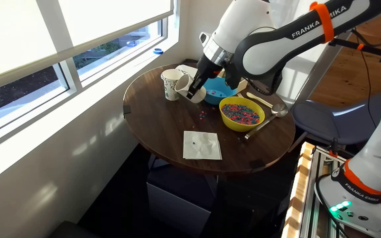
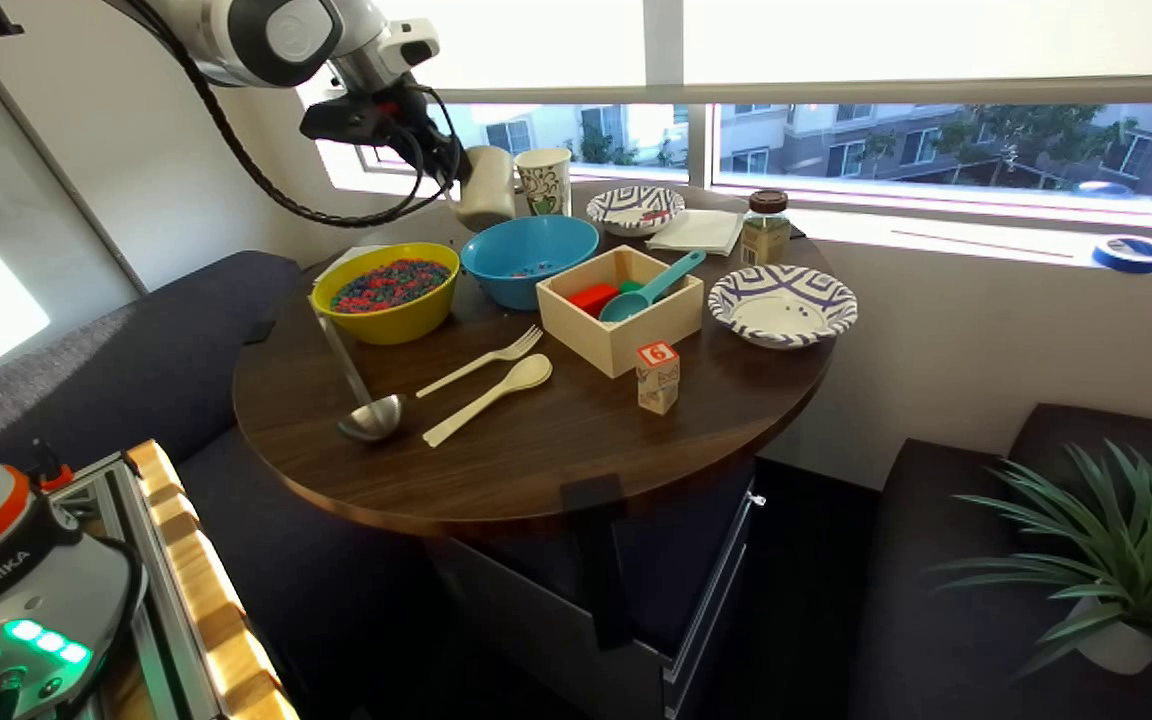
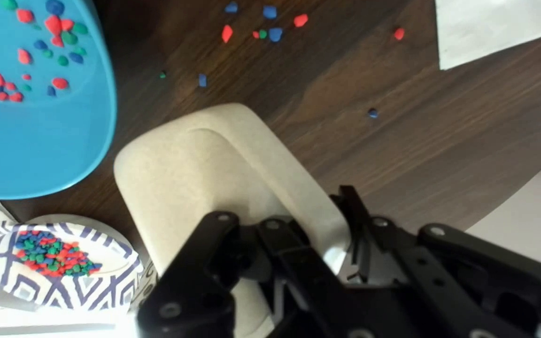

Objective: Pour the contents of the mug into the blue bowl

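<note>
Nearest, in an exterior view, a metal ladle [image 2: 373, 418] lies at left on the round table [image 2: 476, 482], a pale spoon [image 2: 506, 386] and fork [image 2: 484, 361] to its right. Farther back stand a yellow bowl [image 2: 396, 325] holding colored bits [image 2: 391, 287], left, and a wooden box [image 2: 576, 335], right. Between and slightly beyond them sits the blue bowl [image 2: 511, 290], a few similar bits [image 2: 534, 270] on its floor. Just past its far left rim, above the table, the gripper [image 1: 192, 91] is clamped on a tilted cream mug [image 2: 486, 185]; whether by handle or wall, I can't tell. Farther still, right of the mug, a printed paper cup [image 2: 548, 188] stands upright.
</note>
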You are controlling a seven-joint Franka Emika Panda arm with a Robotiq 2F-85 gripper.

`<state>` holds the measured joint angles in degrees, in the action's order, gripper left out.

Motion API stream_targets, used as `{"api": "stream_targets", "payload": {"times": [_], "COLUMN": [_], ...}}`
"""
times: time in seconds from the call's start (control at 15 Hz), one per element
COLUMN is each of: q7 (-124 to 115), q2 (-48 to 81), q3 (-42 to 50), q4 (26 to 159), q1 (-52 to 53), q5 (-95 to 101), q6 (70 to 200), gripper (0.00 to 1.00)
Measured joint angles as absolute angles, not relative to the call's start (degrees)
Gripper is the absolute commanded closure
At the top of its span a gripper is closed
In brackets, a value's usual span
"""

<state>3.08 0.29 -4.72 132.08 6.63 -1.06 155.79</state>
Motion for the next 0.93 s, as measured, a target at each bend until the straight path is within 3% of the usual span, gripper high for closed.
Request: {"api": "stream_targets", "payload": {"times": [0.6,0.93], "q7": [14.8,18.1], "q2": [-5.6,-13.8], "q3": [-4.4,-1.4], "q4": [134.2,136.6], "q1": [6.7,5.7], "q5": [-14.0,-13.7], "q6": [158.2,148.7], "gripper": [0.99,0.99]}}
